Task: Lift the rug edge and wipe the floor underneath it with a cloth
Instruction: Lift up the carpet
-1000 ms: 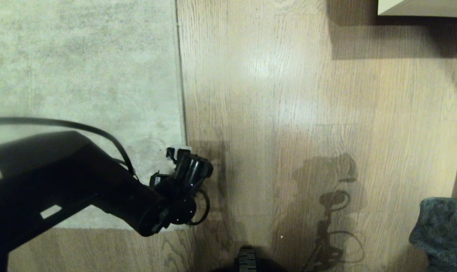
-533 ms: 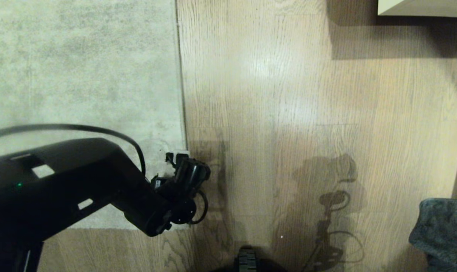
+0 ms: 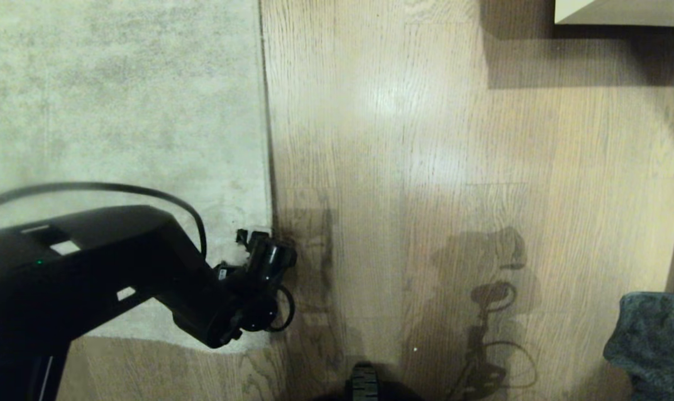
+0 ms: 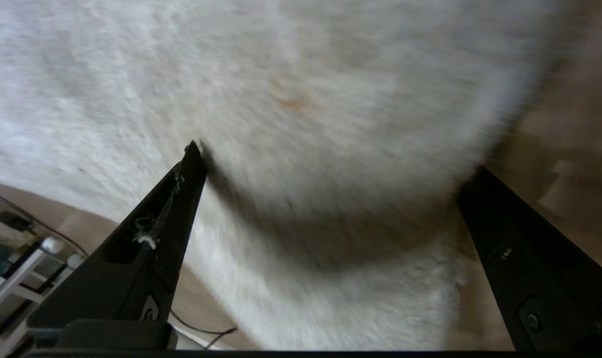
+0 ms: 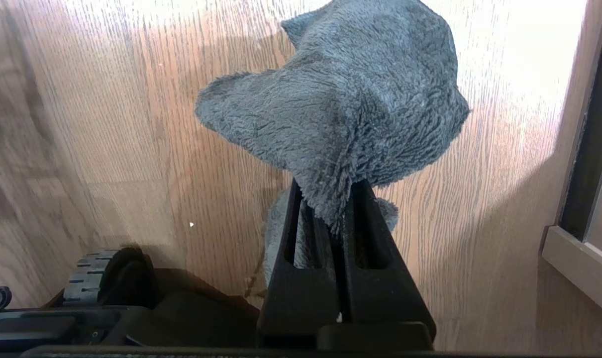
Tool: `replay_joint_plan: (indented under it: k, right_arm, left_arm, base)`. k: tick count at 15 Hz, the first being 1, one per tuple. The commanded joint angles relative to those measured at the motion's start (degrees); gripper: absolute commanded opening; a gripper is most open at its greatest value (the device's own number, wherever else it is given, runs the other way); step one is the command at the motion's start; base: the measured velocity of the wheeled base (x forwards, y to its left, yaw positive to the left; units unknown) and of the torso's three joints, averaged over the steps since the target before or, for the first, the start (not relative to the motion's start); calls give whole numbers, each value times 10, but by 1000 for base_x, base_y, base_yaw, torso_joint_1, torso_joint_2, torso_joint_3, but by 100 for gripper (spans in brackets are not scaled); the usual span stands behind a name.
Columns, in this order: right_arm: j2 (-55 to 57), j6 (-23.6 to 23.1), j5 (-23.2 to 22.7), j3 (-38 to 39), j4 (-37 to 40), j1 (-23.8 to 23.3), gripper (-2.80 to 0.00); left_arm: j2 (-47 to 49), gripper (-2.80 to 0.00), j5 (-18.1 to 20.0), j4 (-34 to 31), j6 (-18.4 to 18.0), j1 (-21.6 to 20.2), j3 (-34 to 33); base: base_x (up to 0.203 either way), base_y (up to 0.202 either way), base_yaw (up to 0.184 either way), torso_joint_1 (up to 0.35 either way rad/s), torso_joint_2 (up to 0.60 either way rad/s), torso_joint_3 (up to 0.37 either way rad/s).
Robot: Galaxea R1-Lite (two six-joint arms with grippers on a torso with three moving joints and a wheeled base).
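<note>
Overhead, I see my left gripper (image 3: 253, 236) low at the rug's (image 3: 120, 111) corner beside the floor (image 3: 426, 139), then my left wrist shows its fingers (image 4: 181, 199) spread wide astride the rug edge, and my right wrist shows the right gripper (image 5: 331, 199) pinching the cloth (image 5: 341, 99).

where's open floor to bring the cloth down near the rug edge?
Bare light brown wood-plank floor runs wide between the pale beige-grey mottled rug and the pale furniture corner. It is crowded only at the rug's near corner, where the open left gripper sits. The right gripper, shut on the grey-teal fuzzy cloth, is far right.
</note>
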State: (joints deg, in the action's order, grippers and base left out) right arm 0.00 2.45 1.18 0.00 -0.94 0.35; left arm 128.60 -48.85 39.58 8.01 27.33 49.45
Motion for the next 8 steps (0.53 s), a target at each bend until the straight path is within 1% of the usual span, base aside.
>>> replay_joint_plan:
  k: [1, 5, 8]
  right_arm:
    - [1, 0, 0, 0, 0, 0, -280]
    - [1, 0, 0, 0, 0, 0, -280]
    - [1, 0, 0, 0, 0, 0, -280]
  left_arm:
    - [-16, 0, -5, 4, -2, -15, -27]
    - [-71, 0, -5, 4, -5, -37, -78]
    - [-122, 0, -6, 4, -21, -55, -119]
  base:
    - [0, 0, 0, 0, 0, 0]
    - [0, 0, 0, 0, 0, 0]
    - [0, 0, 0, 0, 0, 0]
